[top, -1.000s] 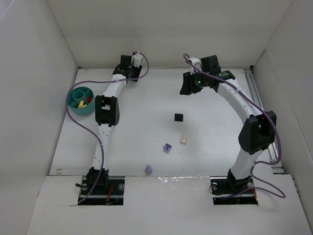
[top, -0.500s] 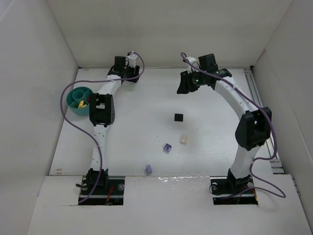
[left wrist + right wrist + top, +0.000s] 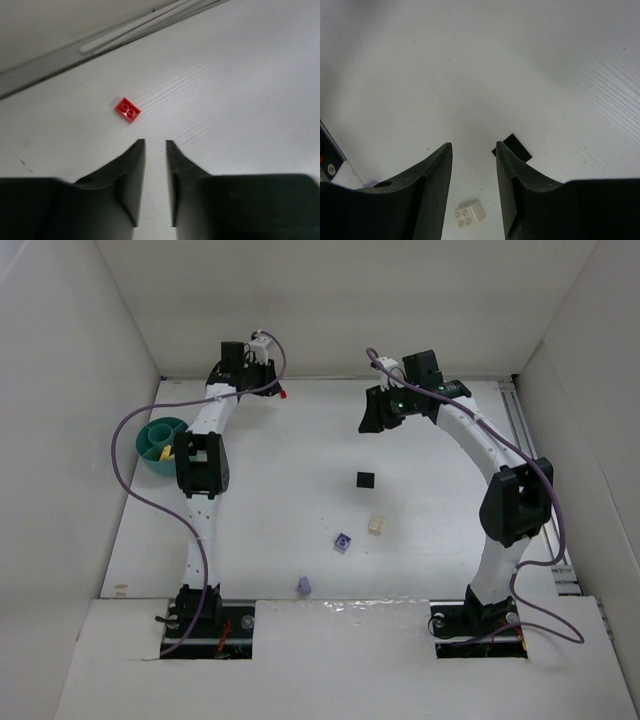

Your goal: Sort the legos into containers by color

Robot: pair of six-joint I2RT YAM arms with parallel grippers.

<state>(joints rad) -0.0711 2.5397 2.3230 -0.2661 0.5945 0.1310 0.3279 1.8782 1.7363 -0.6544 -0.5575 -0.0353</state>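
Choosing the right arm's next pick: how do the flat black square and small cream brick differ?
The flat black square is thin, no studs visible; the small cream brick is chunkier, studs showing. The square lies farther from the right arm's base than the brick. Both lie loose.

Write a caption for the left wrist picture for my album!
Left hand, fingers slightly apart and empty, hovers over the white table just short of a tiny red brick.

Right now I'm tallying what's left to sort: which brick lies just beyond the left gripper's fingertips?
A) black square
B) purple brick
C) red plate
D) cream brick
C: the left wrist view shows a small red plate lying on the table just past the left gripper, whose jaws stand slightly apart with nothing between them.
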